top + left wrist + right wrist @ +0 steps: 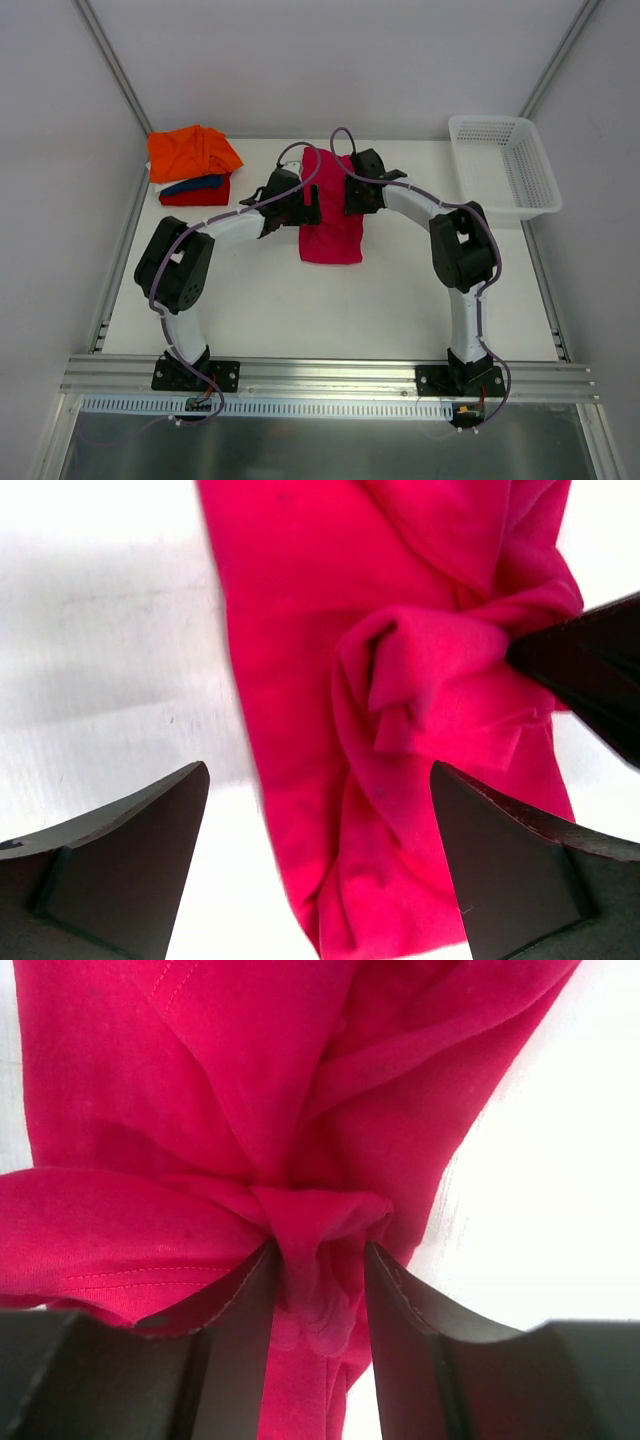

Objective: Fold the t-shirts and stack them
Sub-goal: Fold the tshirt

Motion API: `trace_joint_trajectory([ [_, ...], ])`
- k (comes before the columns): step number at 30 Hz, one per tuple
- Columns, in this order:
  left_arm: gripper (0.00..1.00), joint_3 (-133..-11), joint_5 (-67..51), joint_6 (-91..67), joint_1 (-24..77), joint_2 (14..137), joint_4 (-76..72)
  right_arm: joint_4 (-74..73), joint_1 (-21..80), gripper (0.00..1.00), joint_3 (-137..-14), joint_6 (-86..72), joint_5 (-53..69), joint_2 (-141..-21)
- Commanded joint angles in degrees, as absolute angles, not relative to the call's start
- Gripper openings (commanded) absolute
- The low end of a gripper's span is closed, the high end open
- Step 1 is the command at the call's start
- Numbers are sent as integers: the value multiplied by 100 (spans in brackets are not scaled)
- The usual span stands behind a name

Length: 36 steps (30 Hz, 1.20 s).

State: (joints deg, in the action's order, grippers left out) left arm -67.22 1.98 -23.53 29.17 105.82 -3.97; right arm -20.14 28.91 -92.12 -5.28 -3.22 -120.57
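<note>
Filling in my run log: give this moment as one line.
magenta-pink cloth t-shirt lying partly folded | left gripper open above it | right gripper astride its bunched fold, grip unclear

Both wrist views crop the pink t-shirt [332, 240]; the orange t-shirt [192, 152] mostly covers the blue t-shirt [195, 184].

Magenta-pink t-shirt [332, 238], white basket [508, 170]

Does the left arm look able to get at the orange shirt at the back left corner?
Probably yes: the left fingers stand open and empty above the pink shirt, and only bare table lies between them and the orange shirt on that arm's side.
</note>
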Motion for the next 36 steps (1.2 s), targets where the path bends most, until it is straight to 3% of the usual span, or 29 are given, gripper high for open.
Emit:
trace_joint_trajectory([
  [1,93,-6452,193,-2513,2900,9967,-466,-2188,2883,43,-9237,-431,-457,-11488],
  [13,95,-5230,466,-2918,3287,8675,-405,-2373,3067,44,-8693,-422,-659,-10241],
  [28,94,-4896,343,-3199,3525,9000,-237,-1934,3744,44,-6944,-914,-756,-9624],
  [36,94,-5124,299,-3147,3533,9395,-237,-2003,3770,43,-7241,-835,-738,-9790],
])
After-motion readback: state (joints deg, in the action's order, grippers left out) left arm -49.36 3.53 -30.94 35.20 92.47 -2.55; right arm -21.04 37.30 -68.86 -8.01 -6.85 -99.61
